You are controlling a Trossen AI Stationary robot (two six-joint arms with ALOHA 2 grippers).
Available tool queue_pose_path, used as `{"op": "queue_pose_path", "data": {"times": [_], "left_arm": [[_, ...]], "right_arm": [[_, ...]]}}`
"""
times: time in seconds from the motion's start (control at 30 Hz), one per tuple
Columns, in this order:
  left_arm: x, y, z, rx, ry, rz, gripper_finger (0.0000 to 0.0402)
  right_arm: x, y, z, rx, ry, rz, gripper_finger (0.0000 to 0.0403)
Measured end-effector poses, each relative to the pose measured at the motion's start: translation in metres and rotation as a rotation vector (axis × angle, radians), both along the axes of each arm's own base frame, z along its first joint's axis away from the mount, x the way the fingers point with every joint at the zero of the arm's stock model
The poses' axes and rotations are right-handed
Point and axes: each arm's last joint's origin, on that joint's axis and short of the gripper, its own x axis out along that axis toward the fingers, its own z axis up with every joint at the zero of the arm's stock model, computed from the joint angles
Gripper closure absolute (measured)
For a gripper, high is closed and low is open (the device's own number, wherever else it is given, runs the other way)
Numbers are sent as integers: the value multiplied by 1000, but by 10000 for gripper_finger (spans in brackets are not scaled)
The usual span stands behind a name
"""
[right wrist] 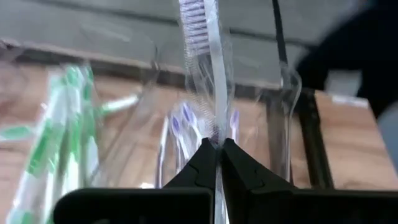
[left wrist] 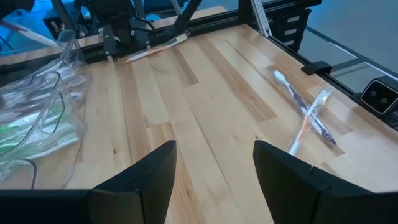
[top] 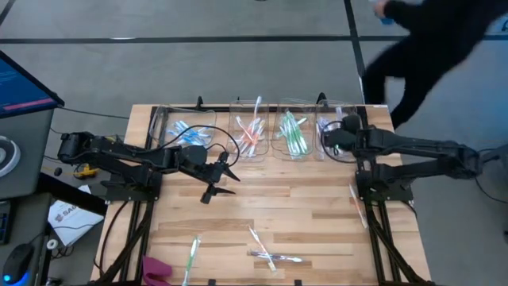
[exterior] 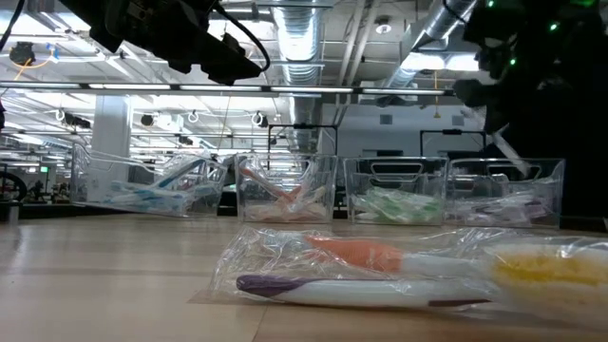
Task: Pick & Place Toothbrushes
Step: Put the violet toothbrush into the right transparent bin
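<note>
The right pincer (right wrist: 219,152) hangs over the clear plastic bin (top: 337,131) at the far right corner of the pale wooden worktop (top: 317,206), clamped on a wrapped, translucent purple-bristled toothbrush (right wrist: 208,56) standing upright above purple ones lying inside. The left pincer (left wrist: 214,165), fingers spread wide and empty, hovers over bare boards near the middle of the worktop. Loose wrapped slim plastic toothbrushes (top: 270,254) lie by the near edge.

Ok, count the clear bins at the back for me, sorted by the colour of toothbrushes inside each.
Blue-brush bin: 1
Orange-red-brush bin: 1
Green-brush bin: 1
Purple-brush bin: 1
Total: 4 bins
</note>
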Motion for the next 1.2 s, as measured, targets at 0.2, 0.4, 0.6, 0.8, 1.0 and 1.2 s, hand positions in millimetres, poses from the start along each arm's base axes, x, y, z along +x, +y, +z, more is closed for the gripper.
{"op": "queue_pose_path", "data": {"times": [0.2, 0.4, 0.6, 0.8, 1.0, 1.2], "left_arm": [[0, 0, 0, -14, 4, 6, 192], [0, 0, 0, -17, 6, 8, 192], [0, 0, 0, -18, 7, 8, 192], [0, 0, 0, -18, 8, 8, 192], [0, 0, -1, -18, 12, 8, 192], [-1, 0, -3, -17, 17, 8, 192]], "right_arm": [[-2, -15, -6, 103, 12, 9, 403], [1, -24, -4, 94, -2, 34, 403], [2, -31, -11, 178, 29, 40, 403], [11, -38, -24, 231, 104, 38, 360], [18, -43, -39, 310, 158, 35, 275], [19, -48, -45, 328, 177, 4, 195]]}}
